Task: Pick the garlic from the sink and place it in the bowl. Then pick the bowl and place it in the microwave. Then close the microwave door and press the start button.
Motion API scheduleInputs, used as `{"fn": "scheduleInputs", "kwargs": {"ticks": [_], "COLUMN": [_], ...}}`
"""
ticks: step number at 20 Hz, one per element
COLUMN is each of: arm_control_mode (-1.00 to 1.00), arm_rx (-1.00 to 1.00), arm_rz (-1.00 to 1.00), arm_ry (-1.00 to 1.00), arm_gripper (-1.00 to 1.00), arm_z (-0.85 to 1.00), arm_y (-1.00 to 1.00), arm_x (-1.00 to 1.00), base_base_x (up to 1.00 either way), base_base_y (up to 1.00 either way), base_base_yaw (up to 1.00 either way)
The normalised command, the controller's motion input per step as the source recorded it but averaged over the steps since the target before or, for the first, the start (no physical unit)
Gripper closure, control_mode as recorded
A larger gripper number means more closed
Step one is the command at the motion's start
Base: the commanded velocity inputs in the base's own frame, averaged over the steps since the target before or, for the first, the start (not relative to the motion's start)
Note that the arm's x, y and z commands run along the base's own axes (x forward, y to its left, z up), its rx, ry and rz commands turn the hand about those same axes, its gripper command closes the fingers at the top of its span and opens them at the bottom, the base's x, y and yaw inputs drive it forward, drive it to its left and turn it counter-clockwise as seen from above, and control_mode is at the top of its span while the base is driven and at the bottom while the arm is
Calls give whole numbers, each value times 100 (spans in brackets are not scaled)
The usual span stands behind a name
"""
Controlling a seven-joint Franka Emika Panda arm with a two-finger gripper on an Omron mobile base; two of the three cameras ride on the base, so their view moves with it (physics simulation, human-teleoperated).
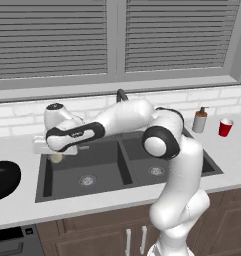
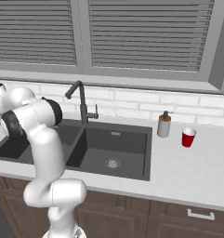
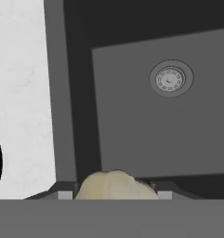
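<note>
Step one is underway, judging by the frames: the gripper [image 1: 57,155] sits at centre-left of the left base view, over the left edge of the sink [image 1: 94,192], with the garlic [image 1: 56,158] as a pale lump just under the hand. In the hand view the garlic [image 3: 115,185] sits at the bottom centre between the two finger tips, so the claw looks clamped on it and lifted above the basin floor. The bowl [image 1: 3,179] waits at the far left edge on the counter [image 1: 117,200], not yet loaded. Microwave, door and start button all remain. The hand view gives the grip and the drain [image 3: 171,78]; the right base view adds the faucet [image 2: 81,104], soap bottle [image 2: 164,124] and red cup [image 2: 188,137] at right.
</note>
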Motion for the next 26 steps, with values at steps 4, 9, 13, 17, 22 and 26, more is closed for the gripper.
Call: {"fn": "scheduleInputs", "kwargs": {"ticks": [4,9,13,17,22,26], "arm_control_mode": [-100,-100,-100,-100,-100,-100], "arm_rx": [-1,-2,-2,-3,-3,-2], "arm_rz": [0,-2,-8,-12,-16,-18], "arm_ry": [0,-2,-4,-4,-3,-2], "arm_gripper": [100,100,100,100,100,100], "arm_z": [17,1,0,0,-7,-33], "arm_y": [97,89,76,66,34,13], "arm_x": [1,0,0,-4,-16,-3], "base_base_x": [0,0,0,0,0,0], "base_base_y": [0,0,0,0,0,0], "base_base_yaw": [0,0,0,0,0,0]}}
